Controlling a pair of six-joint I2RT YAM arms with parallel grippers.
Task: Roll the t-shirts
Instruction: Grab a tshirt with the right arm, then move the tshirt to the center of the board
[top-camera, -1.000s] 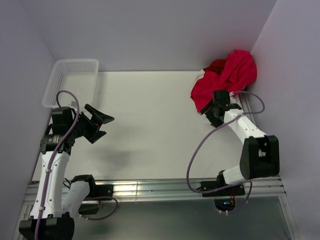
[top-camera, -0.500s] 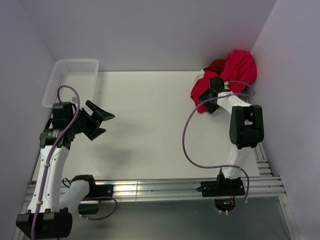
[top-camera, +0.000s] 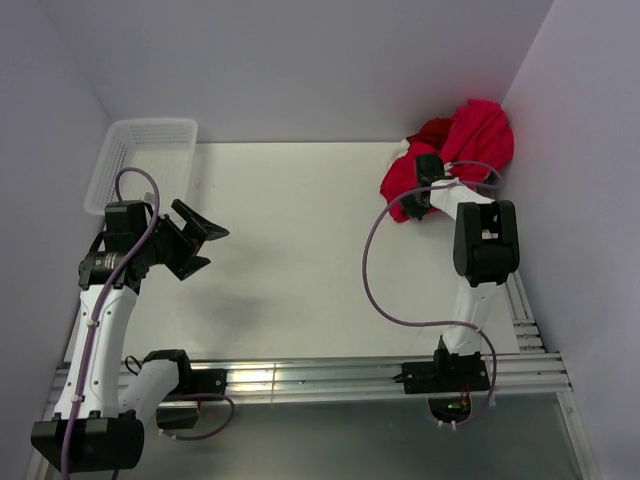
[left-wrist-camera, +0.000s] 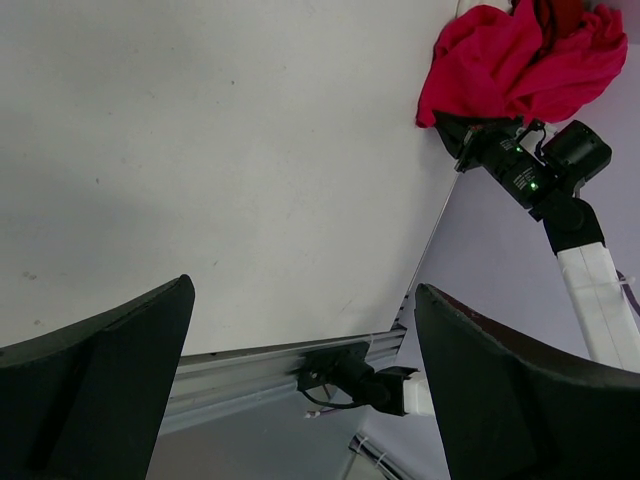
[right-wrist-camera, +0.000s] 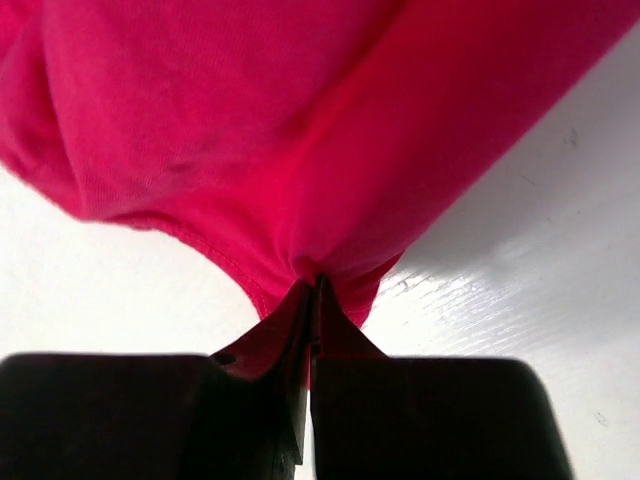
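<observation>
Now the job is to drag one shirt out of the heap and lay it flat before any rolling. Over the table (top-camera: 300, 250) the left gripper (top-camera: 214, 248) hangs with fingers spread wide, holding nothing, well apart from the cloth. It should be ready to take a second hem corner once the shirt reaches mid-table. Further right, the right gripper (right-wrist-camera: 313, 292) is clenched on a fold of the crimson shirt (right-wrist-camera: 250, 120) at its stitched hem, low against the table. The pinch looks thin, so I would pull slowly toward the centre, low and level, watching that the hem does not slip. The shirts lie heaped in the far right corner, crimson on top and a dark red one (top-camera: 432, 130) behind.

Around them, a basket (top-camera: 140, 165) sits at the far left, out of the path. A cable (top-camera: 364, 265) loops over the table by the right arm. The wall (top-camera: 580, 200) crowds the heap, and tangled shirts may drag along together.
</observation>
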